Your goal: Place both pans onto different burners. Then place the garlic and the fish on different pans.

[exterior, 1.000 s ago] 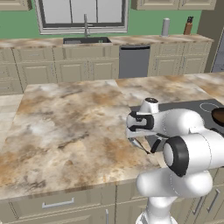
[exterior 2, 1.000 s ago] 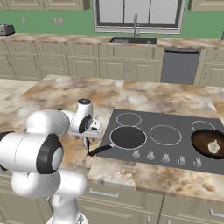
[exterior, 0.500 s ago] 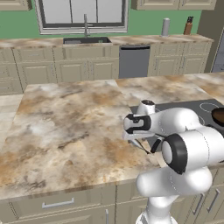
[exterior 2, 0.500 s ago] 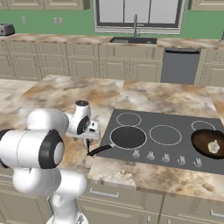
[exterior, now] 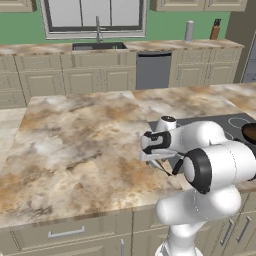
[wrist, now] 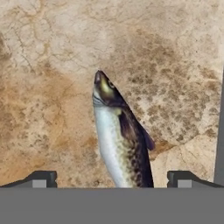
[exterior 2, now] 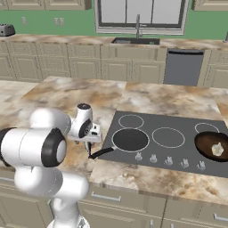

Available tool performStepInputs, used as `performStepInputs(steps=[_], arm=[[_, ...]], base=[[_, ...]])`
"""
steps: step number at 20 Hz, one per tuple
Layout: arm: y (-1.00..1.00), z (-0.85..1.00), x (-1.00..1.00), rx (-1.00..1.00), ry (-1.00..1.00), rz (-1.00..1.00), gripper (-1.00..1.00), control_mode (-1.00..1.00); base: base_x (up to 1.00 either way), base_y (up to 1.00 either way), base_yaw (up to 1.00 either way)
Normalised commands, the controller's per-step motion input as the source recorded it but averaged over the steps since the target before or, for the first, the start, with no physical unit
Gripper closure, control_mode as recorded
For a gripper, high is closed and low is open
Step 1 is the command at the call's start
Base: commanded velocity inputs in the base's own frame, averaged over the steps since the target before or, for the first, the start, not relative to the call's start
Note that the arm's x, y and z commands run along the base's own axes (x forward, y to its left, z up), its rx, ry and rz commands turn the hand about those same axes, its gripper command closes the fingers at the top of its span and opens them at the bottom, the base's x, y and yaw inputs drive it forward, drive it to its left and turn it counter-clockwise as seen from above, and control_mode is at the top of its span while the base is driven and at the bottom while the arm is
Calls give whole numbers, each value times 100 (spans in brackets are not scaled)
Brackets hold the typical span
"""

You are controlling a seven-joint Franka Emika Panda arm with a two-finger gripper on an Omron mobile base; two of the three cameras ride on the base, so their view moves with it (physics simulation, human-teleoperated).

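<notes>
Hand view | fish (wrist: 120, 140) lengthwise, head away | hand (wrist: 112, 179) spread astride it

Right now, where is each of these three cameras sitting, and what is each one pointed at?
Left base view: behind the arm on its left, looking forward and down over the marble counter; the white arm rises at lower right, with the cooktop beyond.
Right base view: behind on the right; arm at lower left, the black pan and the brown pan on burners.
Hand view: on the hand, looking along the gripper at the fish between its tips.
Both base views share the sink wall.
</notes>
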Motion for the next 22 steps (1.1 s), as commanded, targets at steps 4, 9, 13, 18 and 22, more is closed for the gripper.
performStepInputs(steps=[4,9,13,18,22], arm=[[0,-17,14,0,0,0,-100,-100],[0,-21,17,0,0,1,-100,-100],[0,-24,15,0,0,1,-100,-100],[3,-26,2,-1,0,1,100,-100],[0,-4,0,0,0,0,100,-100]], base=[[0,0,0],[0,0,0],[0,0,0],[0,0,0],[0,0,0]])
